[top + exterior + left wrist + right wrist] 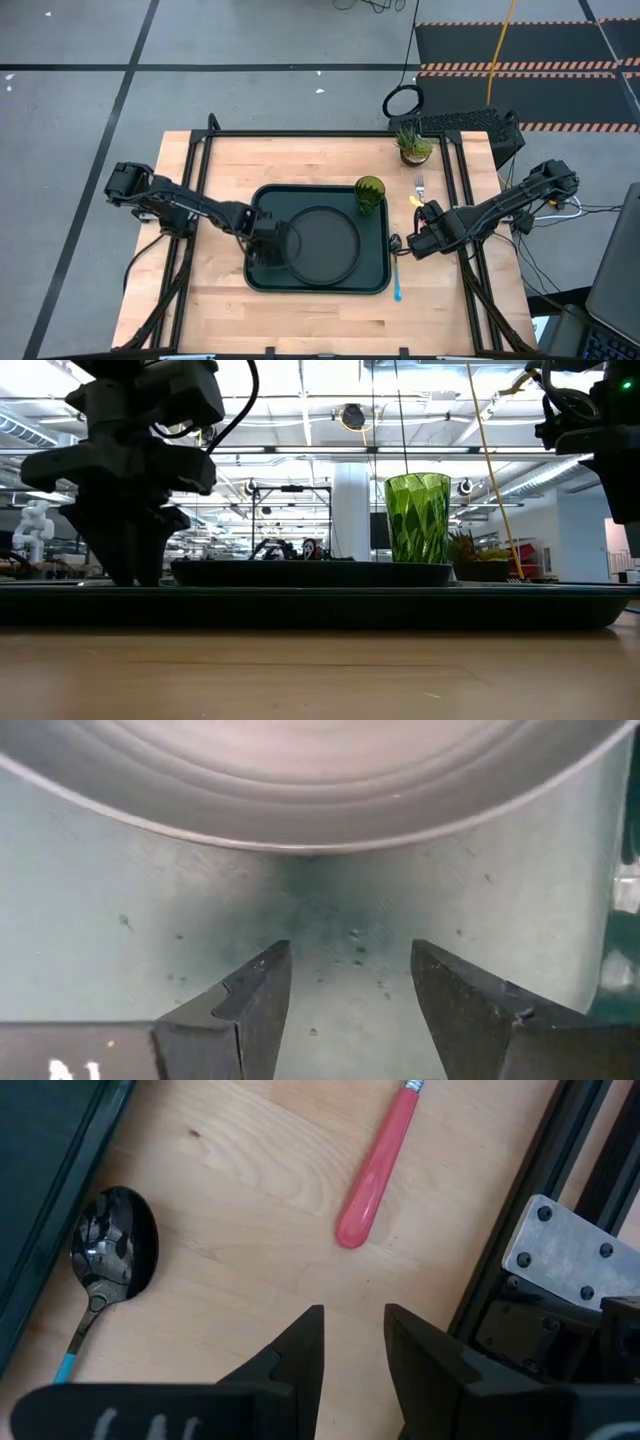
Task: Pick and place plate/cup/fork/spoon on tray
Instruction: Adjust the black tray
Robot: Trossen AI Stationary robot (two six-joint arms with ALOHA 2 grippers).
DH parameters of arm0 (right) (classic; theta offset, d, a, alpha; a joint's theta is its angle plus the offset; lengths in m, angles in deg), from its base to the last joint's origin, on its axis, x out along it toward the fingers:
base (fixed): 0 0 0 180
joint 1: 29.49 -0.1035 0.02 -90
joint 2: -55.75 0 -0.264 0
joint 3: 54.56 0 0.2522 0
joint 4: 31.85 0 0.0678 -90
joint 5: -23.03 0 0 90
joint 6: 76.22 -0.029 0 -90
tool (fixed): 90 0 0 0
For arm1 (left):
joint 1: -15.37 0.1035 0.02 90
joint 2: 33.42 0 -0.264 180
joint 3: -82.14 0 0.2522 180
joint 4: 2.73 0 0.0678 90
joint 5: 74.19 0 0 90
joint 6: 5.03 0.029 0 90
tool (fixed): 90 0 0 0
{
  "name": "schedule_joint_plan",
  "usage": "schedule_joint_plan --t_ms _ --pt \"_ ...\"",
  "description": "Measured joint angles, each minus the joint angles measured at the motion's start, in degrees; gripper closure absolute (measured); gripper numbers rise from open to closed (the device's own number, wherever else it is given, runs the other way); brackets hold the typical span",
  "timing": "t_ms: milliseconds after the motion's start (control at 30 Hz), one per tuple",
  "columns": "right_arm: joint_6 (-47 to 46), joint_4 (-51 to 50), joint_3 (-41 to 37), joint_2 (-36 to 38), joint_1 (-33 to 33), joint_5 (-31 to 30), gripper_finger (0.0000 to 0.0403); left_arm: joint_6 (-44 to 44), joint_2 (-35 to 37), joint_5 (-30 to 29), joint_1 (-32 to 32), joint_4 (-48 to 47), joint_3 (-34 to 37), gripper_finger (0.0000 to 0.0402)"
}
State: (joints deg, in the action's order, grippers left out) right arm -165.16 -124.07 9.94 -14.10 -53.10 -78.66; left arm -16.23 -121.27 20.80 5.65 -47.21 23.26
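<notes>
The dark plate [322, 243] lies flat on the dark green tray [374, 262]. The green cup [370, 193] stands upright in the tray's far right corner. The fork [420, 190] and the spoon [397, 278] lie on the table to the right of the tray. My left gripper [268, 245] is open, pointing down over the tray floor [100, 940], just left of the plate's rim [300, 830]. My right gripper [415, 243] is open by a narrow gap and empty. It stands over the table between the spoon's bowl [115, 1245] and the fork's red handle [375, 1180].
A small potted plant [413, 145] stands at the table's far right, beyond the fork. A black frame rail [520, 1210] runs along the table's right side close to my right gripper. Bare wood shows left of the tray and along the near edge.
</notes>
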Motion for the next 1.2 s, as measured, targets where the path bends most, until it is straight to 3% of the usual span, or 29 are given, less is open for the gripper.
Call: schedule_joint_plan --t_ms 600,833,1200 --pt "0.1 0.3 0.0 0.0 0.0 0.0 0.0303 -1.6 0.2 -0.6 0.1 1.6 3.3 0.0193" --pt "0.1 0.4 0.0 0.0 0.0 0.0 0.0303 -1.5 0.2 2.5 -0.1 5.1 3.3 0.0193" --pt "0.1 0.5 0.0 0.0 0.0 0.0 0.0303 -1.3 0.1 0.9 0.1 4.3 3.3 0.0193"
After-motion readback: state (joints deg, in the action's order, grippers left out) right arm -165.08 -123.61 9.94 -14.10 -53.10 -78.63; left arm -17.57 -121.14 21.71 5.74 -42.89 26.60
